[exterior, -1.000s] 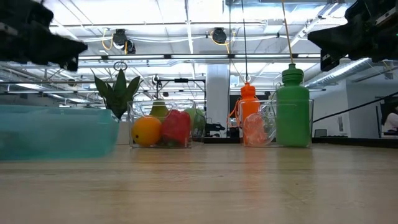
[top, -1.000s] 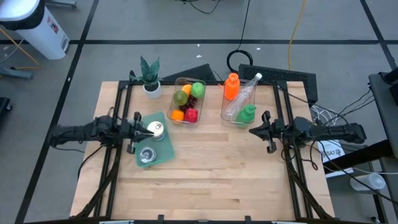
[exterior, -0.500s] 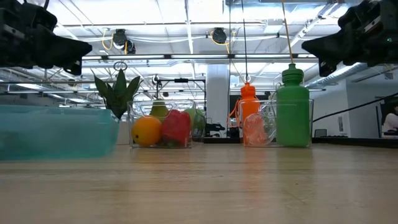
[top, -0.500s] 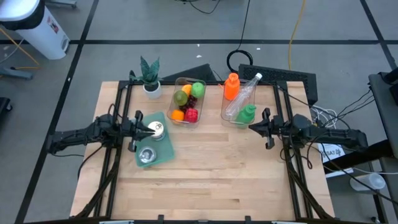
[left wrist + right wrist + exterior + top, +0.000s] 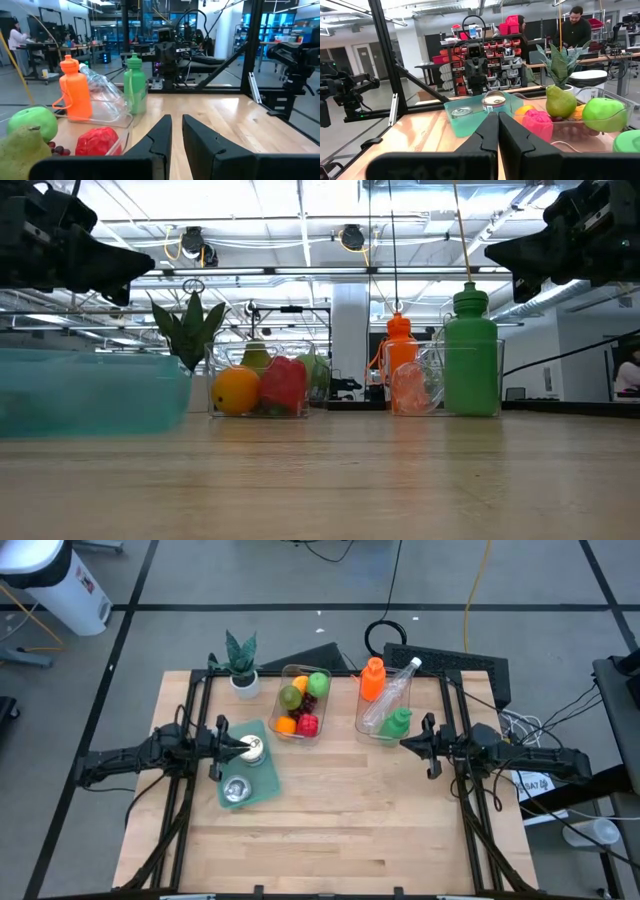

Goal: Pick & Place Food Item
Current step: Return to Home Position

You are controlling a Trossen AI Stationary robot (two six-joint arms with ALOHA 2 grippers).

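A clear bin (image 5: 281,680) at the far middle of the table holds fruit: an orange (image 5: 286,725), a red piece (image 5: 307,724), a green apple (image 5: 319,683) and a pear (image 5: 289,696). My left gripper (image 5: 238,747) hangs shut and empty above a teal tray (image 5: 262,788), near a can (image 5: 251,748) in it. It points level toward the table's right; its own view shows the shut fingers (image 5: 176,125). My right gripper (image 5: 403,747) is also shut and empty (image 5: 498,120). It hovers near the bottle bin (image 5: 364,728), pointing toward the table's left.
The teal tray holds a second can (image 5: 236,790). The bottle bin holds an orange bottle (image 5: 372,678), a clear bottle (image 5: 393,692) and a green bottle (image 5: 397,721). A potted plant (image 5: 241,660) stands at the far left. The near half of the wooden table (image 5: 340,830) is bare.
Both arms have swung a little on their bases, so each gripper now points slightly more toward the table's far edge. Both grippers have stayed shut and empty. Nothing on the table has moved.
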